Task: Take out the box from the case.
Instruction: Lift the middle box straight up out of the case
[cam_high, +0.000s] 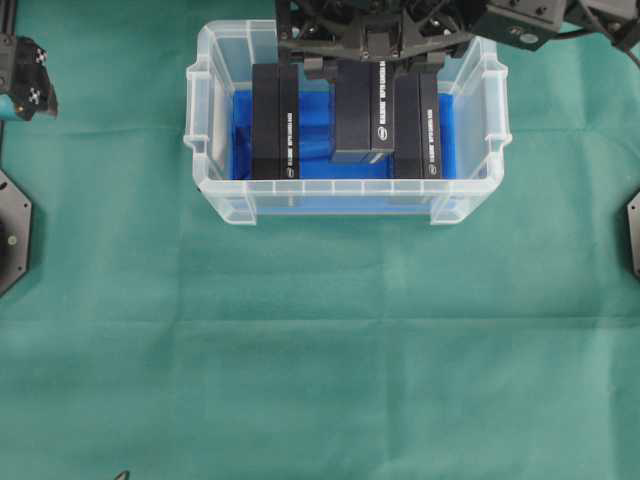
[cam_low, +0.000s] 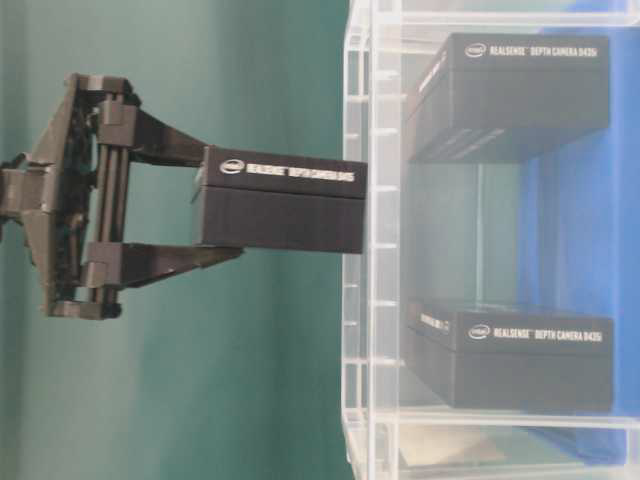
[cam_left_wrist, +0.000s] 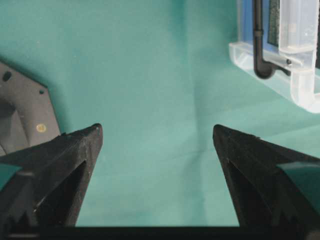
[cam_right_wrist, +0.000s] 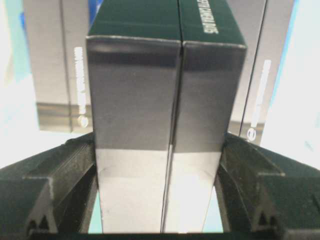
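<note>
Right end effector (cam_low: 225, 216) is clamped on the middle black box (cam_low: 280, 205), one finger (cam_right_wrist: 65, 175) pressed against each of its long side faces, as the right wrist view shows; the jaws stand part-way apart at the width of the box. In the table-level view, which is turned on its side, the gripped box sits almost wholly outside the rim of the case (cam_low: 360, 300), only its far end level with the rim. In the overhead view the same box (cam_high: 362, 110) appears larger than its neighbours and lies between them, under the dark frame of the right arm at the far wall of the case (cam_high: 345, 190). Two further black boxes rest on the blue lining (cam_high: 310, 135) of the case floor: the left box (cam_high: 274, 120) and the right box (cam_high: 417, 125), each standing on a narrow face and well apart from the other. Left end effector (cam_left_wrist: 157, 135) is spread wide with nothing between its fingers (cam_left_wrist: 75, 155); it hangs over bare cloth, near a corner of the case (cam_left_wrist: 300, 85) but apart from it. In the overhead view it shows only at the left edge (cam_high: 25, 80). Tabletop (cam_high: 320, 350) is covered by a green cloth with faint fold creases. Dark mounting plates (cam_high: 12, 230) sit at its left and right edges.
</note>
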